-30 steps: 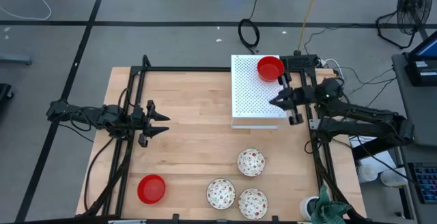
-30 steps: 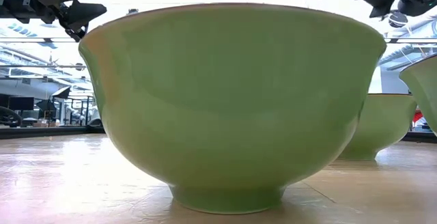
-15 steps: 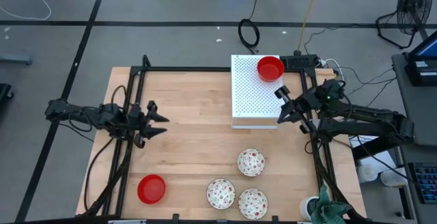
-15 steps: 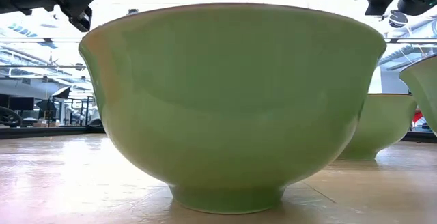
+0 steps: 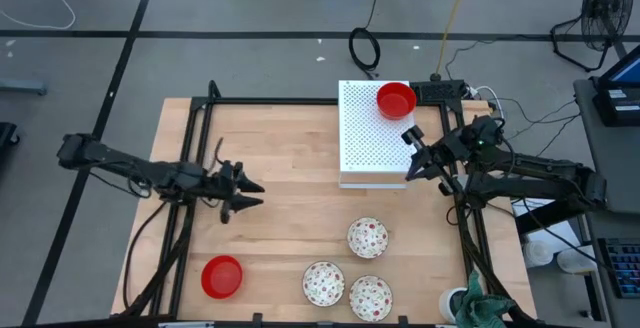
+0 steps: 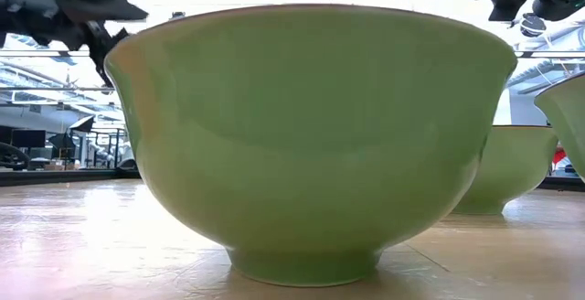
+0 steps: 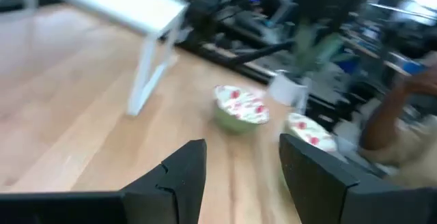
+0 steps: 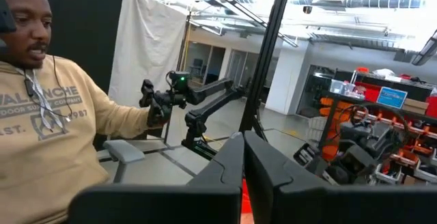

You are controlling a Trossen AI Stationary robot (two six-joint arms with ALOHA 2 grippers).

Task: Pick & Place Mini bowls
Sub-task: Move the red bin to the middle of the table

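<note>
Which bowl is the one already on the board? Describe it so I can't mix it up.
Find the white perforated board at the table's far edge, beside the right end effector. The red bowl sits on its far right corner. It is the only bowl on the board; the other red one lies on bare wood.

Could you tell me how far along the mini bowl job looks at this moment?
Done: one red bowl sits on the white perforated board.
In hand: nothing. The left gripper is open over bare table; the right gripper is shut, empty, at the board's edge.
Left: another red bowl and three speckled bowls remain on the table.
</note>
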